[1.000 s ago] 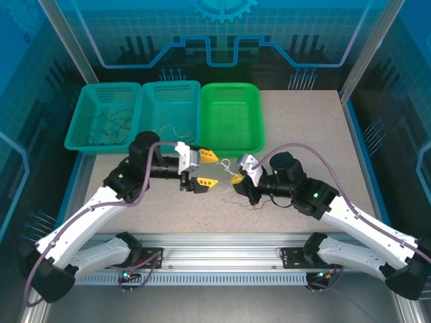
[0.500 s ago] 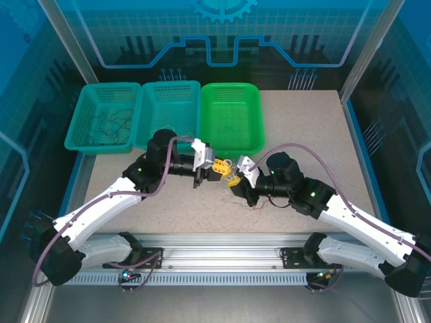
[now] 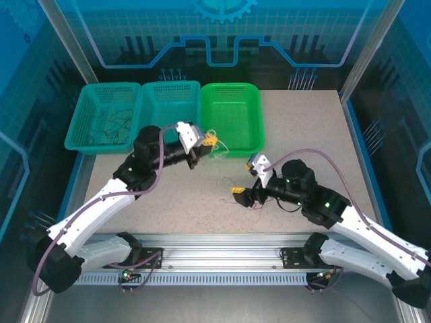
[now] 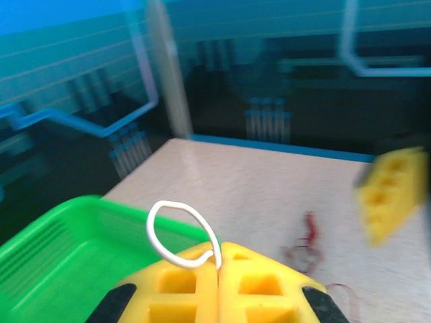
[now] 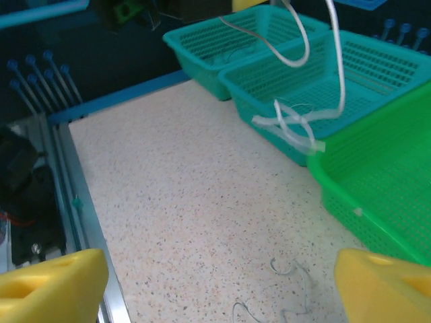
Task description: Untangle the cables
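Cables are in five places. One white cable (image 4: 152, 232) is clamped between the closed fingers of my left tool (image 4: 217, 296) and forms a loop above the fingertips. In the top view the tool is at the near left corner of the green basket (image 3: 232, 91), just beside the middle basket (image 3: 168, 86), with the cable trailing from its tip.

A red cable (image 3: 259, 204) lies bunched on the worktop (image 3: 303, 128), just beside my right tool (image 3: 246, 195). A thin cable (image 3: 219, 180), colour unclear, lies loose on the worktop between the two tools. Dark cables (image 3: 111, 124) lie in the left basket (image 3: 108, 88), and a white cable lies in the middle basket.

My right tool is high over the worktop. Its fingers are spread wide and hold nothing; the wrist view shows one yellow fingertip at each lower corner.
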